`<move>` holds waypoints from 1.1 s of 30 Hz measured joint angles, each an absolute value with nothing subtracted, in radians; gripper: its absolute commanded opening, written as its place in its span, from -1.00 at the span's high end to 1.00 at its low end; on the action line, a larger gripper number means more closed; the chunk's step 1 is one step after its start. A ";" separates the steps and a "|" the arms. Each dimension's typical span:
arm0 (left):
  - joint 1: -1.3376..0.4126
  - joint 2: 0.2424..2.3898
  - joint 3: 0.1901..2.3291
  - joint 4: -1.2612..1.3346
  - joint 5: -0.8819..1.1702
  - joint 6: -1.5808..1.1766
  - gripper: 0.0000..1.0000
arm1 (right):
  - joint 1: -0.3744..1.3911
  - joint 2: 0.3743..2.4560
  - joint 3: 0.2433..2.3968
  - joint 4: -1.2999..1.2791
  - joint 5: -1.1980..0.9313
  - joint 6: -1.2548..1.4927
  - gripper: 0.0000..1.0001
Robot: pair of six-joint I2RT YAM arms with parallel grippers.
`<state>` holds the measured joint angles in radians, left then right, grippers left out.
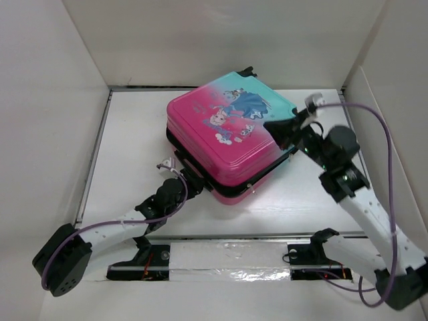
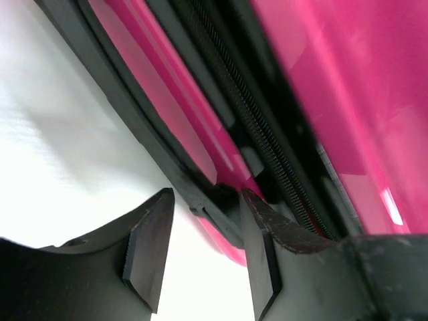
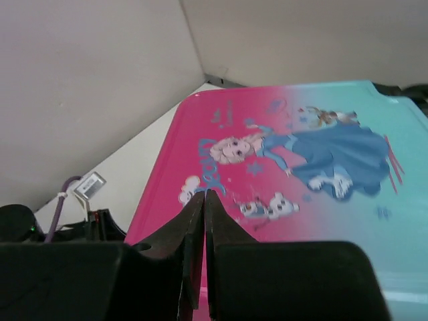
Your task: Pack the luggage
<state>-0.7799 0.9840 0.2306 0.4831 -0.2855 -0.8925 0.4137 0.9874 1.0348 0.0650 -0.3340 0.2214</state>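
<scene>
The luggage (image 1: 227,134) lies flat and closed on the white table, pink-to-teal shell with the princess print facing up; its lining is hidden. My left gripper (image 1: 189,176) is open at its near-left corner, a little above the table. In the left wrist view the fingers (image 2: 150,247) straddle the dark side handle just below the zipper (image 2: 267,140) of the pink shell (image 2: 321,80), gripping nothing. My right gripper (image 1: 273,126) is shut and empty, its tips over the lid's right side. In the right wrist view (image 3: 204,195) the closed tips point at the printed lid (image 3: 321,147).
White enclosure walls (image 1: 53,80) stand on the left, back and right. A silver tape strip (image 1: 227,264) runs along the near edge between the arm bases. A purple cable (image 1: 384,134) loops off the right arm. A small camera sits on the left arm.
</scene>
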 measured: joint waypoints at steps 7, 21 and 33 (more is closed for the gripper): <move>-0.727 0.737 0.303 0.413 -0.430 -0.848 0.12 | 0.316 0.670 0.646 0.022 -0.024 0.340 0.92; -0.131 1.312 0.947 0.510 -0.170 -0.931 -0.26 | 0.210 0.858 0.495 -0.031 0.182 0.446 0.94; 0.028 2.168 1.673 0.159 0.237 -0.809 -0.32 | 0.146 0.995 0.491 0.067 0.195 0.445 0.87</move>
